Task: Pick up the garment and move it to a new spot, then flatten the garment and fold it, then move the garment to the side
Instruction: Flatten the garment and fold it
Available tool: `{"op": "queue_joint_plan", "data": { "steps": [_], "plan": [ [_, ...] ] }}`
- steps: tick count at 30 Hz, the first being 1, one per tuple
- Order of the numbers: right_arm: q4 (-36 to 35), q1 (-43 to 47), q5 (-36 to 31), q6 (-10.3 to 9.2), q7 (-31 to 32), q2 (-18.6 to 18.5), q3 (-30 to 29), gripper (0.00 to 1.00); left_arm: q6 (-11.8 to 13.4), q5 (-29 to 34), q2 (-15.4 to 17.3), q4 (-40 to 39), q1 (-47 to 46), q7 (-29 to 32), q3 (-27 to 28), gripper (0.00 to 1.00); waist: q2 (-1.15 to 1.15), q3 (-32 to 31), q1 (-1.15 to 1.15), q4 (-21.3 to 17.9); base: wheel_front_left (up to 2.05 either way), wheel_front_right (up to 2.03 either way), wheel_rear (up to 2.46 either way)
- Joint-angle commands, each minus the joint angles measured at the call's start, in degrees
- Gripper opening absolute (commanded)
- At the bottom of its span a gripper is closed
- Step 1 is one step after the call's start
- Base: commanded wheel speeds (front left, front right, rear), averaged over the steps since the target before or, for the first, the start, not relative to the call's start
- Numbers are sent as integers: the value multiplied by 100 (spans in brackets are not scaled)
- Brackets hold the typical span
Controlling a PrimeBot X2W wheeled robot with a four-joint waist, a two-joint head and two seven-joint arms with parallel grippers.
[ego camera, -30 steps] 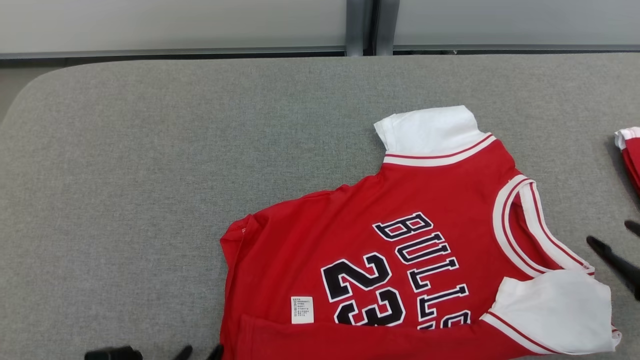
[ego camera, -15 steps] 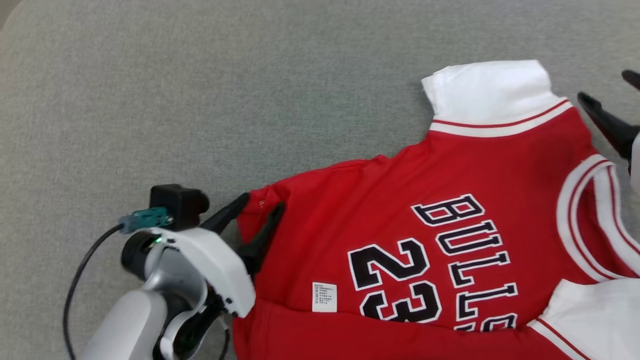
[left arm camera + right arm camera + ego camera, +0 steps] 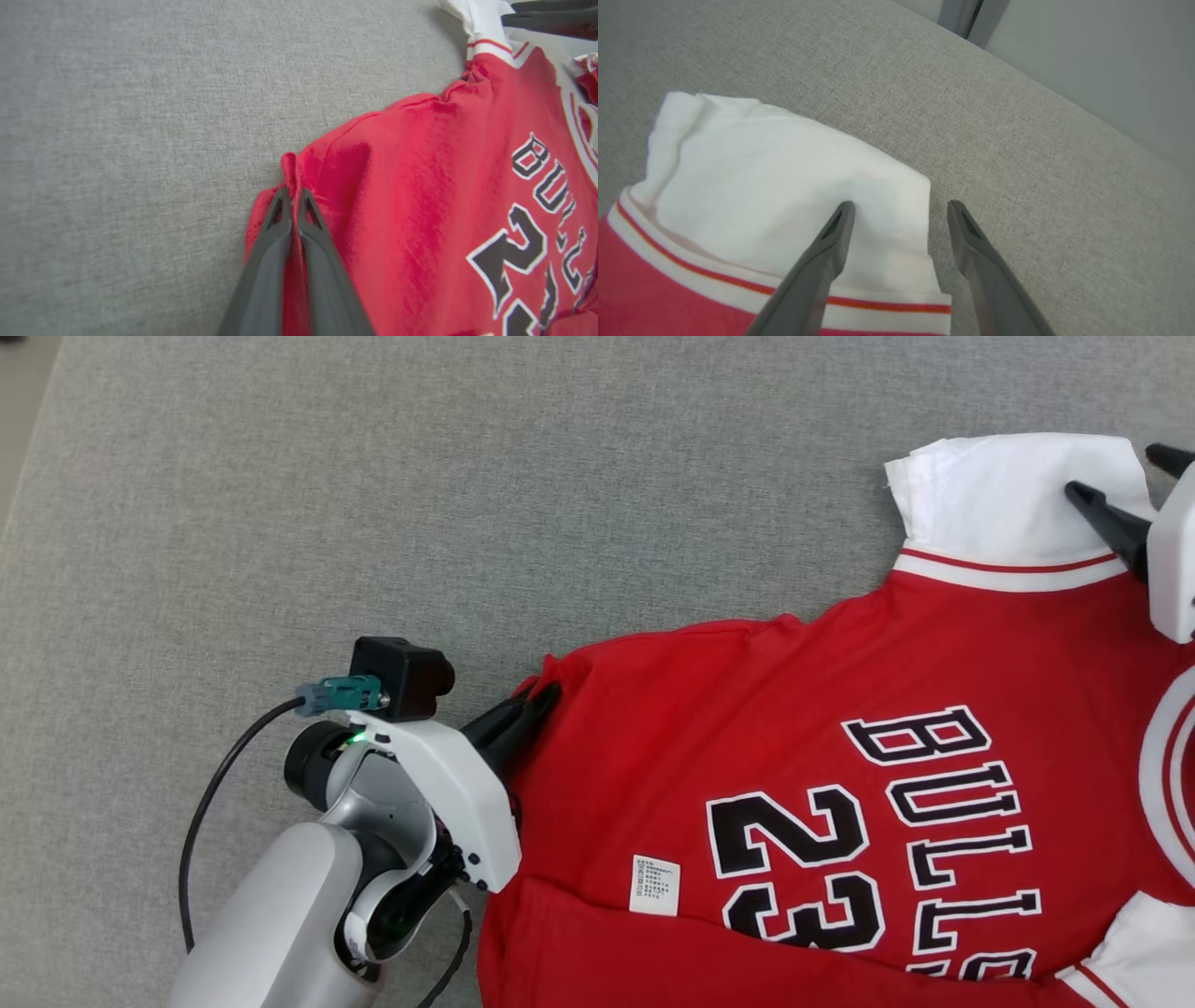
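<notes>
Look to the lower right of the head view for the garment (image 3: 794, 709): a red jersey with white sleeves, spread chest-up on the grey table (image 3: 280, 476) and running off the right and bottom edges of the frame. Not yet flat: note the band of red doubled over along the bottom edge.

Find the left gripper (image 3: 532, 705) at centre-left, at the jersey's left-hand corner, jaws pinched narrow on a fold of red hem. Check the left wrist view for proof: cloth sandwiched between the fingertips (image 3: 280, 217) and bunched into a small ridge just beyond them.

Find the right gripper (image 3: 1113, 471) at the upper right, jaws wide, straddling the outer edge of the white sleeve (image 3: 990, 495), one finger over cloth and the other over bare table. Nothing gripped there; cannot tell touching from hovering.

Probably placed so to take two well-separated points, keeping the jersey stretched between the arms during the lift instead of hanging in a heap.

Read "BULLS" (image 3: 962, 845) over "23" (image 3: 794, 868), black with white outline, turned sideways in the frame. Also spot a small white label (image 3: 655, 885) left of the numerals, print too small to read.
</notes>
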Motion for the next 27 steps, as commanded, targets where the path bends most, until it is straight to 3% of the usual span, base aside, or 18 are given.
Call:
{"op": "queue_joint_plan", "data": {
  "steps": [1,7,8,9,27],
  "plan": [
    [114,-65,61,-2,73,48,64,100,-40,-18,-36,86,-109,-26,-35,0,0,26,0,48,0,0,0],
    [420,-141,185,-2,63,249,347,100,-111,-45,-181,283,-291,-183,-62,0,0,49,0,170,0,0,0],
    [578,-153,147,-2,-4,286,557,16,-118,-82,-227,352,-337,-252,-47,0,0,23,0,211,0,0,0],
    [626,-173,202,-2,-51,313,586,0,-116,-84,-243,370,-346,-283,-35,0,0,18,0,216,0,0,0],
    [472,7,565,-2,-1740,-124,257,0,88,-563,-175,308,94,-826,630,0,0,-368,0,-134,0,0,0]
  ]
}}
